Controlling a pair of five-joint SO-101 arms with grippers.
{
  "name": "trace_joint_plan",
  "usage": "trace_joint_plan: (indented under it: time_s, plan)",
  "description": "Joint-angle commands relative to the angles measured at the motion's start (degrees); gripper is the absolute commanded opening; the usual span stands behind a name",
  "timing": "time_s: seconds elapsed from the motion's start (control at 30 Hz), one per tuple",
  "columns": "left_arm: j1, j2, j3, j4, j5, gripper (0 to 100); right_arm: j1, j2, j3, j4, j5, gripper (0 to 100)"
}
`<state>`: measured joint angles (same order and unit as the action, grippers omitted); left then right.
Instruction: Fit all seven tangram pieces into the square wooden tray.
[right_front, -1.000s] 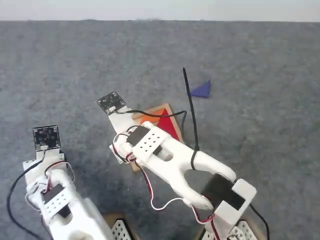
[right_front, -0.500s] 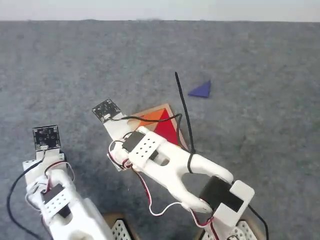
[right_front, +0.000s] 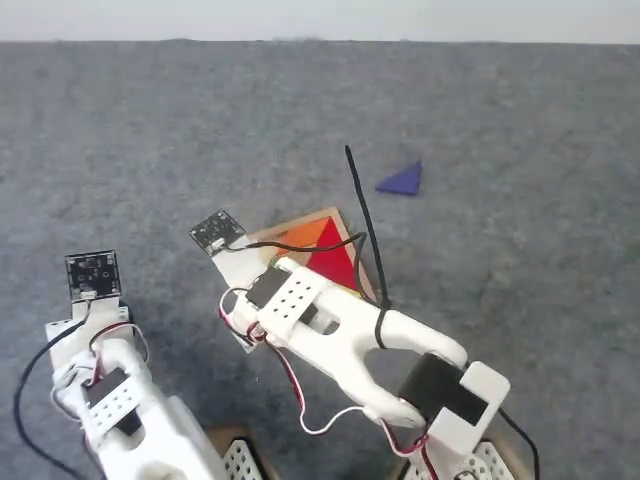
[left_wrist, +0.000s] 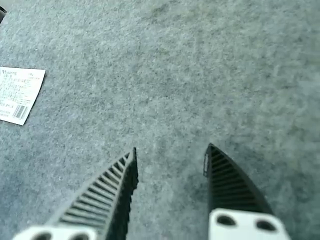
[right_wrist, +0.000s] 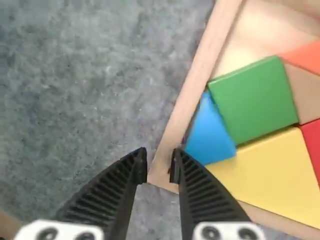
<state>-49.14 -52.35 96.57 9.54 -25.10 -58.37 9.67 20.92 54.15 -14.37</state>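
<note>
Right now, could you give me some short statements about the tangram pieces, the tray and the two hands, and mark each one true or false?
1. The dark blue triangular piece lies on the grey carpet, outside the square wooden tray. True.
2. The green square piece lies on the carpet. False: it sits inside the tray, beside the light blue triangular piece.
3. The left hand is open above bare carpet. True.
4. The right hand is over the dark blue triangular piece. False: it is at a corner of the tray.
</note>
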Motion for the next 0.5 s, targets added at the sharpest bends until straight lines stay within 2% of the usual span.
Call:
trace_joint_plan:
  time_s: [0.0, 0.3, 0.47]
  plan:
    - [0.3, 0.4, -0.9, 0.4, -0.9, 20, -0.3, -2.6, -0.3, 0.5, 2.6, 9.7]
    - [0.3, 0.4, -0.9, 0.4, -0.9, 20, 2.9, -18.9, 4.3, 1.3, 5.4, 9.7]
    - [0.3, 0.4, -0.9, 0.4, -0.9, 20, 11.5, -21.9, 7.7, 1.2, 5.4, 9.7]
